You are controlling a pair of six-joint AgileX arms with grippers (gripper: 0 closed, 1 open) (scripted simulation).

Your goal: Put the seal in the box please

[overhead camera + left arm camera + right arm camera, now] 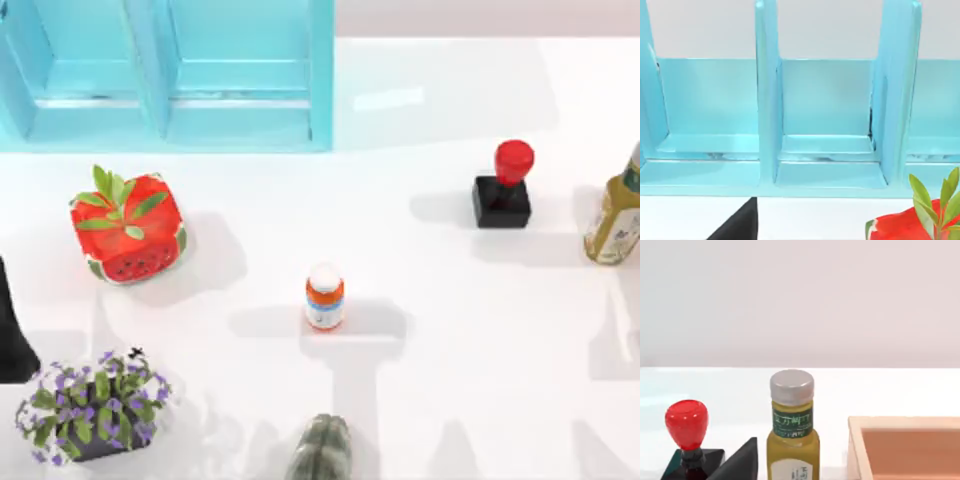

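- Progress: nothing done yet, as I read it. The seal (502, 187) stands upright on the worktop (450, 380), black base down and red knob up, with nothing gripping it.
- Right pincer (740, 462): a dark wedge of it is at the edge of the right wrist view. I can't tell whether it is released or clenched. It isn't holding anything that I can see.
- Seal relative to the right pincer: close ahead of it and low, with the wedge overlapping a corner of the base in the right wrist view. Contact is unclear, but it looks apart.
- Wooden box (905, 445): also ahead of the right pincer, open-topped, and its visible part looks empty. The oil bottle (791, 430) stands between it and the seal. I take this as the target.
- Left pincer (740, 222): a similar dark wedge, state can't be told. It faces the teal rack (770, 125), well apart from the seal, and looks idle. The watermelon planter (910, 227) is near it.
- Left to do: reach, grasp the seal (probably at the knob or neck), lift it, carry it past the oil bottle, and let go in the box. The right arm is the obvious choice.
- Risk: the oil bottle stands just beside the seal and in the carry path, and it is tall enough to clip.
- Worktop: glossy white with soft shadows, flat. Also on it are a pill bottle (324, 296) mid-worktop, a purple flower pot (90, 410) and a cactus (320, 450), all well clear of the right pincer's route.
- Room: a plain pale wall (800, 300) behind, featureless.
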